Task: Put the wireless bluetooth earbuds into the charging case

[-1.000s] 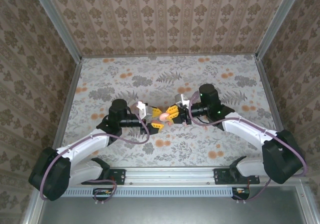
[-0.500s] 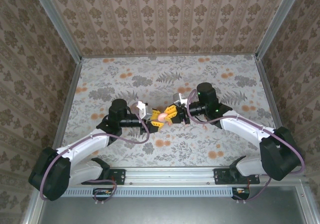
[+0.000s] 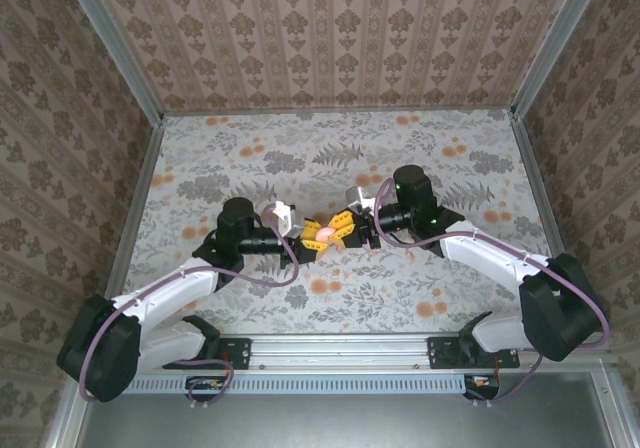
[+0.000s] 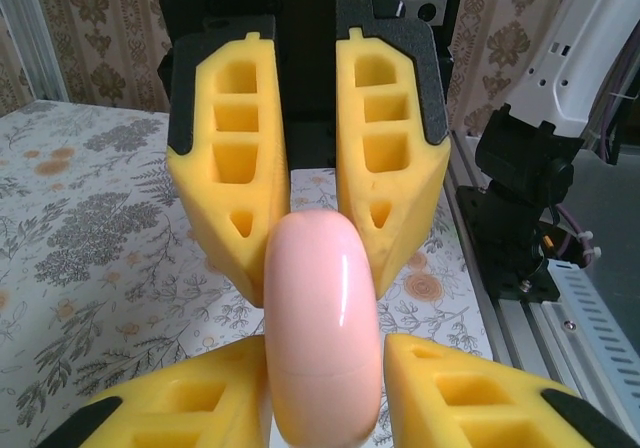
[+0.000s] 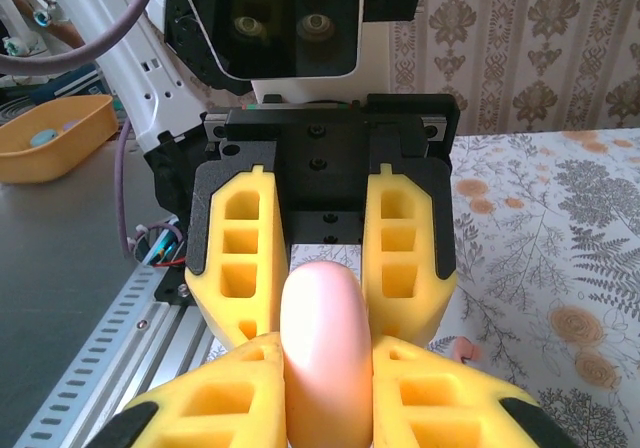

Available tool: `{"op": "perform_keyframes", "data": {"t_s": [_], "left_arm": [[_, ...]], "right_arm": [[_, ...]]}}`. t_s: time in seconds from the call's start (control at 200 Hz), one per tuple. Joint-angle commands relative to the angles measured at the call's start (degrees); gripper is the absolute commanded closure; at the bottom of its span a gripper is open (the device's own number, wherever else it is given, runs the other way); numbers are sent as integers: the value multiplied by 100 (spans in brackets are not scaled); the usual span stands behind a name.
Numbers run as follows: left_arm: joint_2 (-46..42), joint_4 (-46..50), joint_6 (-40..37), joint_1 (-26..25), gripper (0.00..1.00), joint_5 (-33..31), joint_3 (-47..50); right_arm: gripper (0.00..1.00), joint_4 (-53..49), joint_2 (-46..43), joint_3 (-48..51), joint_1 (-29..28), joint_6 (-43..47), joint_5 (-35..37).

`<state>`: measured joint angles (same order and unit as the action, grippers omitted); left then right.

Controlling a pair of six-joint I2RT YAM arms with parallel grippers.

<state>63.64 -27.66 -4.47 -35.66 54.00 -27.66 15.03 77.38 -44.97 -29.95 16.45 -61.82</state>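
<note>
A risk is judged first: the charging case is glossy and rounded, so it could be squeezed out sideways or twisted loose if the two grips are tightened unevenly or pulled against each other, and it would then be dropped onto the floral cloth. The case appears to be closed, so another risk is that the lid is pinned shut if both pairs of fingers are clamped across it. The case is held edge-on in the air above the middle of the floral cloth, between two yellow-fingered grippers that are met nose to nose. The right gripper is closed narrowly on one end of the case, with its fingers pressed against both flanks. The left gripper is set narrow as well, and its fingers are still being closed around the other end, so the case is gripped only from the right end so far. A tiny pink bit is seen on the floral cloth below; it may be an earbud, but this cannot be told.
</note>
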Motion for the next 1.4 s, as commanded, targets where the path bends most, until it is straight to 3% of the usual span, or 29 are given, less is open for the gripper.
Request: {"op": "perform_keyframes", "data": {"t_s": [0.0, 0.415, 0.54, 0.64, 1.395], "left_arm": [[-107, -160, 95, -46, 69, 57, -178], [-177, -81, 104, -46, 79, -47, -161], [-228, 74, 3, -46, 81, -94, -160], [-255, 176, -54, -46, 81, -100, -157], [-334, 498, -247, -46, 83, -109, -178]], "right_arm": [[80, -52, 56, -196, -37, 13, -187], [80, -253, 93, -280, -59, 101, -195], [65, -317, 49, -302, -55, 126, -19], [60, -315, 14, -316, -55, 105, 123], [59, 210, 33, -501, 169, -425, 1049]]}}
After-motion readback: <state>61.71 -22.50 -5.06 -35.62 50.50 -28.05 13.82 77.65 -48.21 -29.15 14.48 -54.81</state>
